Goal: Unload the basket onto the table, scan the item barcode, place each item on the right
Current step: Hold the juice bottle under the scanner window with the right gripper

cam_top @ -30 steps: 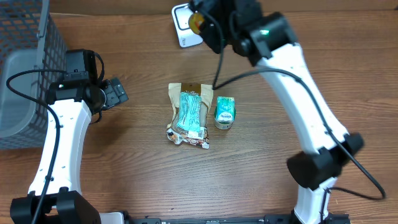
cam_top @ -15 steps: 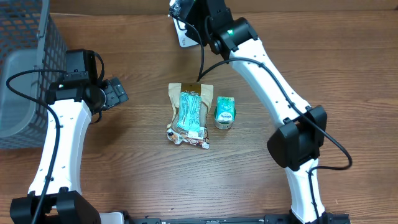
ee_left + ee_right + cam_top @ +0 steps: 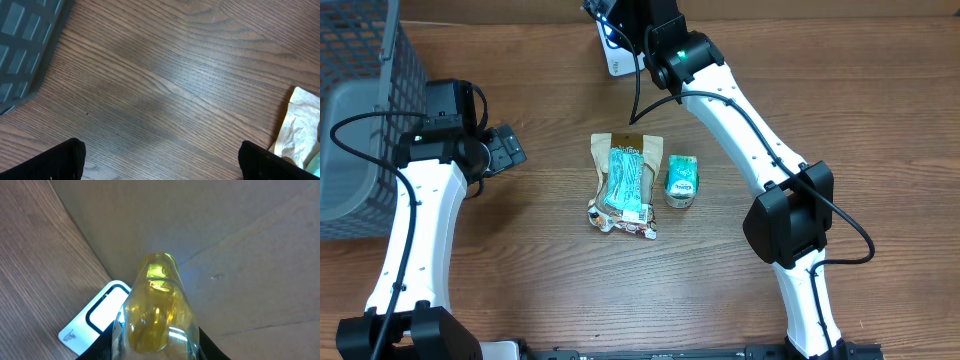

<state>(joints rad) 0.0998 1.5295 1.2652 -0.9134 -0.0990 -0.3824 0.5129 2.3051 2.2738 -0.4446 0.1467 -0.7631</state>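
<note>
The item is a clear bottle of yellow liquid (image 3: 155, 305), and my right gripper (image 3: 155, 347) is shut on it, black fingers on both sides. It hangs at the table's back edge, just above the white barcode scanner (image 3: 95, 317). In the overhead view the right gripper (image 3: 620, 15) covers the bottle and most of the scanner (image 3: 617, 62). My left gripper (image 3: 515, 148) hovers open over bare wood on the left. The left wrist view shows its gripper (image 3: 160, 160) with nothing between the fingers.
A tan and teal snack bag (image 3: 623, 183) lies mid-table, with a small teal packet (image 3: 681, 181) to its right. A grey mesh basket (image 3: 360, 110) stands at the left edge. The bag's corner (image 3: 300, 130) shows in the left wrist view.
My right arm has swung left and toward the back, bringing the bottle over the scanner. The left arm has not moved.
</note>
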